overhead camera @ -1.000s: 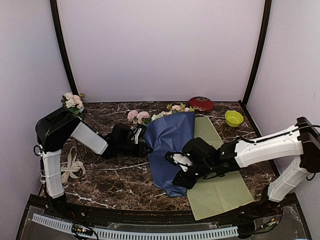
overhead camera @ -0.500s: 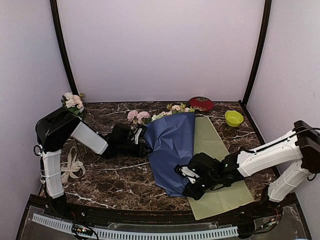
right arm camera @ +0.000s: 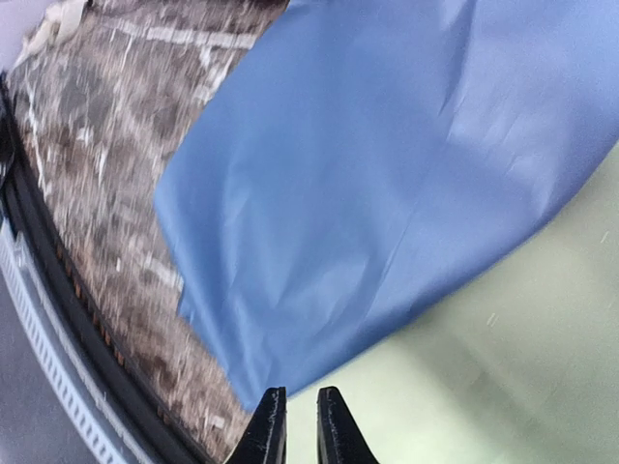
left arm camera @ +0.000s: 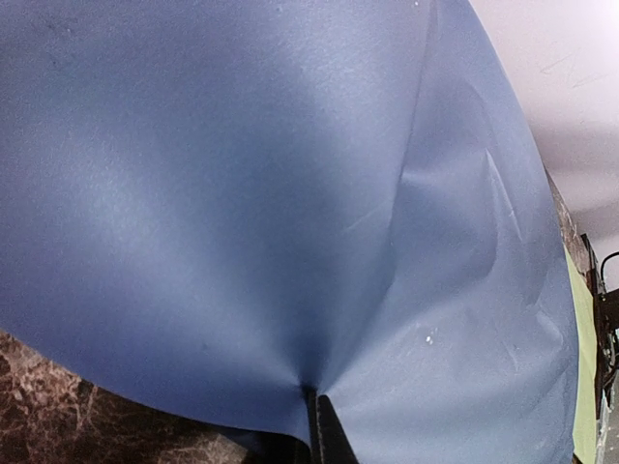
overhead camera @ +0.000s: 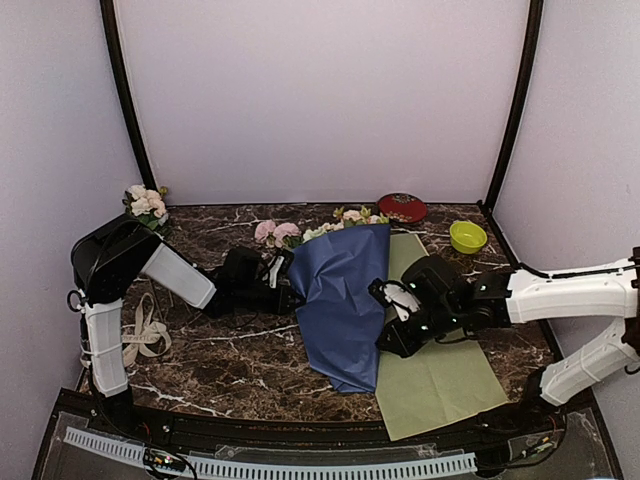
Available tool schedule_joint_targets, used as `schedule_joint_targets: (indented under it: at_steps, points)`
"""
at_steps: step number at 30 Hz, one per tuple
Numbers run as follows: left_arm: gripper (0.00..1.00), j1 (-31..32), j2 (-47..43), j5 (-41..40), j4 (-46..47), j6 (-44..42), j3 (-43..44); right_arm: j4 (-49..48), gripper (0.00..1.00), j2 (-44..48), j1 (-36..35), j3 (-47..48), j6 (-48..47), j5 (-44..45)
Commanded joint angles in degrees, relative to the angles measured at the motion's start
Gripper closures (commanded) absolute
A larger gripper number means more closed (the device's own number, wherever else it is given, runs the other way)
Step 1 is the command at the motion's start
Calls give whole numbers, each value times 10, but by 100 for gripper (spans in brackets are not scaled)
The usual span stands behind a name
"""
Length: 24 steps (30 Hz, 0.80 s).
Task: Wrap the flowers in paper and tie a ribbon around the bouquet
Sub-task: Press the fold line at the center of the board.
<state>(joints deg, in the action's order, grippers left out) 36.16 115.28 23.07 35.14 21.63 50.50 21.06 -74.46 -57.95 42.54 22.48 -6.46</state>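
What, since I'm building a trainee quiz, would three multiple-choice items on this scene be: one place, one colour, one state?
1. The ribbon lies: A left of the paper; B on it; C right of it.
2. The sheet partly under the paper is: A red; B yellow-green; C white.
3. The left end effector is: A wide open; B shut on the paper's edge; C out of view.
A: it lies looped far left. B: green shows beside the blue. B: the paper puckers at its closed tips.

On your marble tabletop [overhead camera: 230, 350] lie the paper [overhead camera: 345, 300] at centre, a yellow-green sheet [overhead camera: 440, 380] toward the right edge, the ribbon [overhead camera: 145, 335] by the left edge, and a bowl [overhead camera: 467, 236] far-right.
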Motion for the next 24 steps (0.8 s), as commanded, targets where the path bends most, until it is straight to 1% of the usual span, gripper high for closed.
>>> schedule_joint_targets:
  at_steps: [1,5,8,9,11,12,14,15,17,21,22,23,24]
  points:
    - [100,-6,-17,-11,-29,0,1,-64,87,-77,31,58,-48,-18]
    - [100,-6,-23,-18,-34,-1,1,-76,87,-158,32,88,-65,-33]
    - [100,-6,-38,-29,-37,-3,-2,-77,88,-195,31,77,-63,-38]
    - [98,-6,-44,-35,-38,-6,-3,-82,87,-200,31,70,-60,-43]
    - [89,-6,-62,-64,-54,-17,-1,-94,87,-207,30,60,-52,-57]
    - [82,-6,-72,-87,-65,-25,0,-94,87,-211,26,58,-50,-57]
    - [65,-20,-98,-137,-87,-42,1,-88,88,-219,17,60,-53,-44]
    - [60,-21,-110,-161,-100,-52,2,-85,88,-223,15,61,-54,-41]
    - [56,-21,-135,-208,-130,-68,3,-82,88,-231,7,64,-56,-39]
    - [54,-14,-207,-283,-166,-96,-15,-86,88,-230,-5,63,-52,-37]
    - [54,-3,-225,-300,-168,-116,-22,-88,87,-229,-6,62,-51,-37]
    - [54,22,-246,-316,-161,-146,-31,-90,87,-228,-8,61,-49,-39]
    - [55,48,-265,-330,-152,-192,-44,-93,87,-227,-8,60,-49,-42]
